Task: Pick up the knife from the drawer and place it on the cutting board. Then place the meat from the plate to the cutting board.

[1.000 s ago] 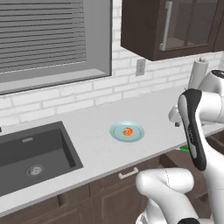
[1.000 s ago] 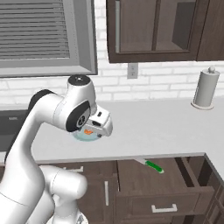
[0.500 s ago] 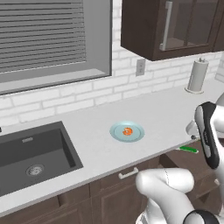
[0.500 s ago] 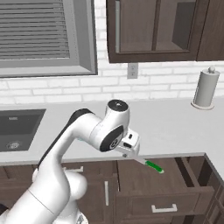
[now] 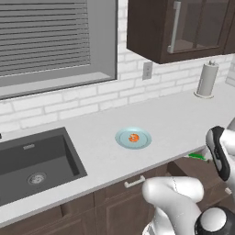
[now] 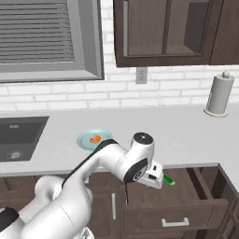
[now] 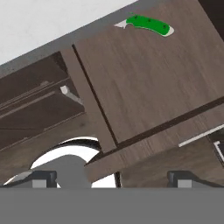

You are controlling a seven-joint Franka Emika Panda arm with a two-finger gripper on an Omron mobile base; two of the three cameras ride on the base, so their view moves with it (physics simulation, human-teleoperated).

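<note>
The knife (image 7: 148, 24), green-handled, lies at the back of the open drawer (image 7: 144, 87), its silver blade mostly tucked under the counter edge. From the right base view its handle (image 6: 169, 179) pokes out just right of my hand. My gripper (image 7: 113, 178) hangs above the drawer's front, open and empty, well short of the knife. On the counter to the left sits the pale teal plate (image 6: 85, 140) with the small orange-red meat (image 6: 94, 138) on it; the left base view also has the plate (image 5: 123, 138) and meat (image 5: 133, 137). The cutting board is out of view.
A paper towel roll (image 6: 219, 94) stands at the counter's back right. The dark sink (image 5: 36, 160) is sunk into the counter at the left. Dark wall cabinets (image 6: 172, 32) hang over the counter. Closed cabinet fronts (image 7: 39, 105) flank the drawer.
My arm has swung right from over the counter near the plate and dropped down in front of the open drawer. The jaws stayed open and the knife has not moved.
</note>
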